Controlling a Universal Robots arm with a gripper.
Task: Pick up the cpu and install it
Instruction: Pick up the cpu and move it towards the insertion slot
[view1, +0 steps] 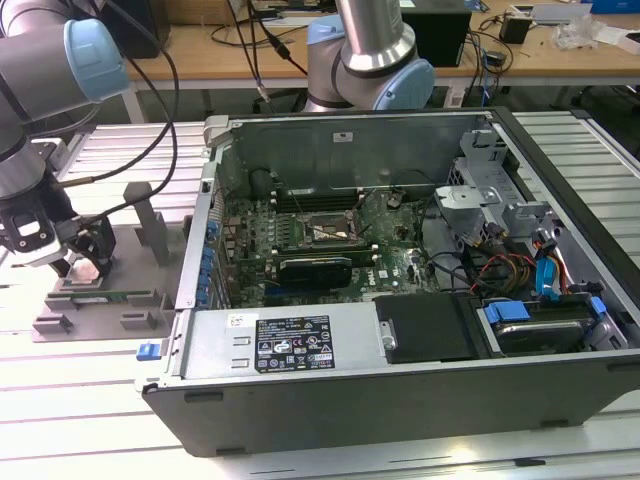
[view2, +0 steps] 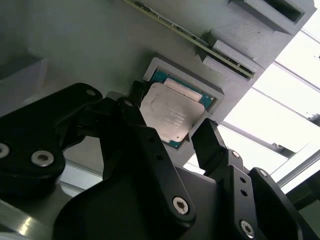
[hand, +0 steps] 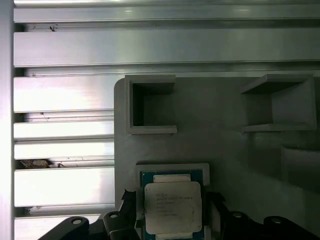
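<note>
The cpu, a small square chip with a pale silver top, lies flat in a square nest of the grey fixture plate; the first wrist view shows the cpu too. My gripper hangs low over it, open, one black finger on each side of the chip and a small gap at each edge. In the exterior view the gripper is at the exterior view's left, outside the computer case. The motherboard's socket sits in the middle of the open case.
A long thin green memory stick lies in a slot of the plate beside the nest. Grey upright holders stand on the plate. A second arm's base rises behind the case. The case wall stands between plate and motherboard.
</note>
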